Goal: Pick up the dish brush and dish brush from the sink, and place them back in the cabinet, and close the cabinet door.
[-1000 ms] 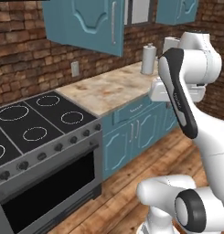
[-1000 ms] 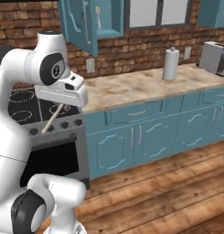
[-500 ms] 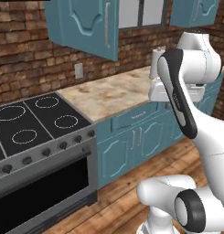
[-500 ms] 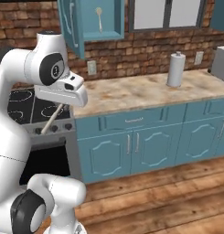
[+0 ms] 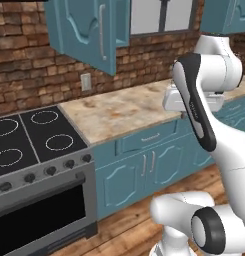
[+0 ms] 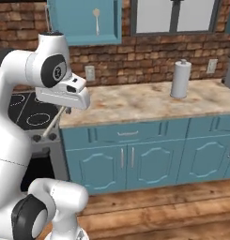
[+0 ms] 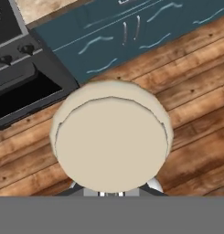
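Dish brush (image 7: 111,144) sits in the pincer (image 7: 111,194), its round cream head seen end-on in the hand view, hanging over the wooden floor (image 7: 195,91) in front of the low teal cupboards (image 7: 131,36). In the right base view the brush's pale handle (image 6: 55,123) slants down and to the left from under the white hand, crossing the front edge of the stove (image 6: 27,112). The jaws stand nearly together, clamped on the brush; the fingertips themselves are hidden behind the brush head.

A second dish brush (image 6: 96,19) stands upright inside the cabinet (image 6: 83,21), against its lighter blue back wall. The cabinet door (image 5: 86,30) hangs open, swung out from the brick wall, with its long silver bar handle (image 5: 101,32) near the free edge; the door juts out above the seam between the stove and the counter.

The marble-patterned counter (image 6: 149,101) runs to the right of the black stovetop (image 5: 34,135), with a paper towel roll (image 6: 180,78) standing near the wall. A wall outlet (image 6: 90,72) sits on the brick just beneath the cabinet. Between the counter's front edge and the robot there is open floor, and the space between the counter top and the underside of the cabinet is free.
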